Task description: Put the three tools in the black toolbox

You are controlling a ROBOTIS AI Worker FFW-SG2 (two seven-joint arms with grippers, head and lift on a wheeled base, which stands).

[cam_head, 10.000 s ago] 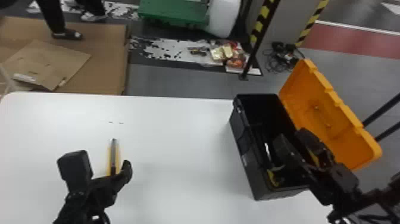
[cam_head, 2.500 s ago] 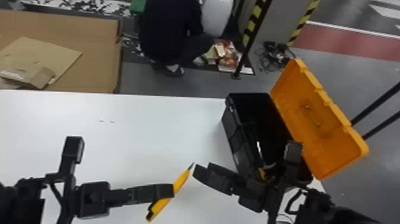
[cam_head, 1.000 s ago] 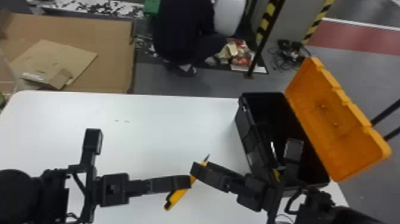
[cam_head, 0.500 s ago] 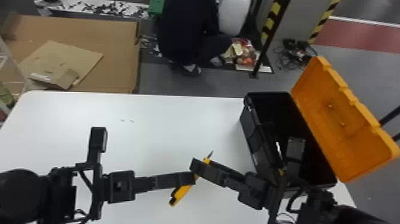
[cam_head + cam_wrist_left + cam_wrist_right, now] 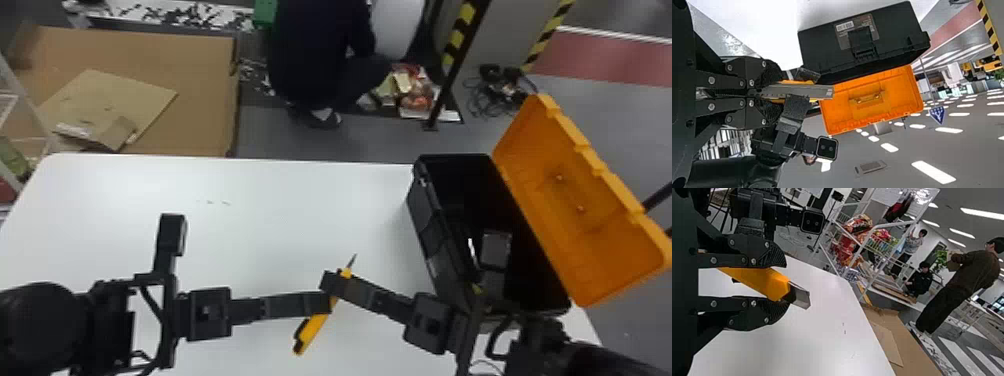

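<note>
Drawn together since the head view of a few seconds earlier, my left pincer (image 5: 325, 302) and right pincer (image 5: 332, 282) now met at the yellow knife (image 5: 315, 325); in the earlier frame the right one had stood just beside it, apart from the left. The knife lay aslant between my arms, lower centre of the frame, above the worktop (image 5: 275, 210), its thin tip toward the upper right and its butt toward the lower left. My left pincer was clamped on the knife. My right pincer was placed about its body; whether it had yet tightened, I could not tell. The black toolbox (image 5: 422, 220) stood at the right of the frame, its orange lid (image 5: 575, 200) thrown open. Within it showed a pale strip (image 5: 472, 252) and a small yellow patch (image 5: 477, 289), possibly tools already stowed.

Step in hand, as I judged it: a handover from left to right, probably of the last tool. Next move: secure the knife in the right pincer, release the left and draw it clear, then carry the knife rightward over the toolbox's near wall and lower it inside. A release made too early could have let the knife swing or drop to the worktop.
</note>
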